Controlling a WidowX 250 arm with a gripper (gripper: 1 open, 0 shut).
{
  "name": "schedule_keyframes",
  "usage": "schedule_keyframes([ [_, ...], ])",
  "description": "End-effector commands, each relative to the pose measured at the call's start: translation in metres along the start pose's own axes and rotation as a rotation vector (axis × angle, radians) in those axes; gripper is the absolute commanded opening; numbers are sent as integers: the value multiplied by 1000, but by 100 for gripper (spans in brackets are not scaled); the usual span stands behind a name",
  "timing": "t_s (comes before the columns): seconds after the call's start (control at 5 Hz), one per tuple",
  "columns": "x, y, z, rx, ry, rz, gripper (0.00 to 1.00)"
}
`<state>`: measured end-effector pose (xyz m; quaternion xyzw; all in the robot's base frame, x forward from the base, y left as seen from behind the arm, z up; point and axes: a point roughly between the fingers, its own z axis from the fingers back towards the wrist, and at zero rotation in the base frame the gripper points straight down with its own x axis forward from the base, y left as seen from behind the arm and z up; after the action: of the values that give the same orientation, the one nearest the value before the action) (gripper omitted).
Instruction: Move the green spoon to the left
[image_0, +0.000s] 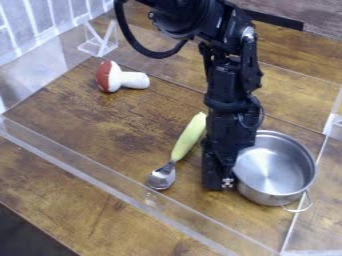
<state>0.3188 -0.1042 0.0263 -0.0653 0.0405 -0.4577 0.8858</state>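
The green spoon (189, 138) lies on the wooden table, its yellow-green handle pointing up and right and its silver bowl (162, 178) toward the front. My gripper (221, 182) stands upright just right of the spoon, tips down at the table surface. It is wedged between the spoon handle and the steel pot (275, 198). The fingers look pressed together, with nothing seen between them. The spoon lies free beside the black gripper body.
The pot sits at the right, its left rim against the gripper. A red-capped toy mushroom (115, 76) lies at the back left. A clear plastic wall (94, 168) runs along the front, and a white stand (96, 40) sits in the far left corner.
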Motion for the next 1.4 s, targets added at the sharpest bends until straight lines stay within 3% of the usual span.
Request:
schedule_keyframes([
  [0.0, -3, 8, 21, 44, -76, 55, 0],
  [0.4, -16, 21, 43, 44, -124, 72, 0],
  [0.6, -21, 25, 56, 57, -147, 89, 0],
  [1.0, -21, 42, 75, 87, -216, 273, 0],
  [1.2, -24, 47, 68, 70, -265, 341, 0],
])
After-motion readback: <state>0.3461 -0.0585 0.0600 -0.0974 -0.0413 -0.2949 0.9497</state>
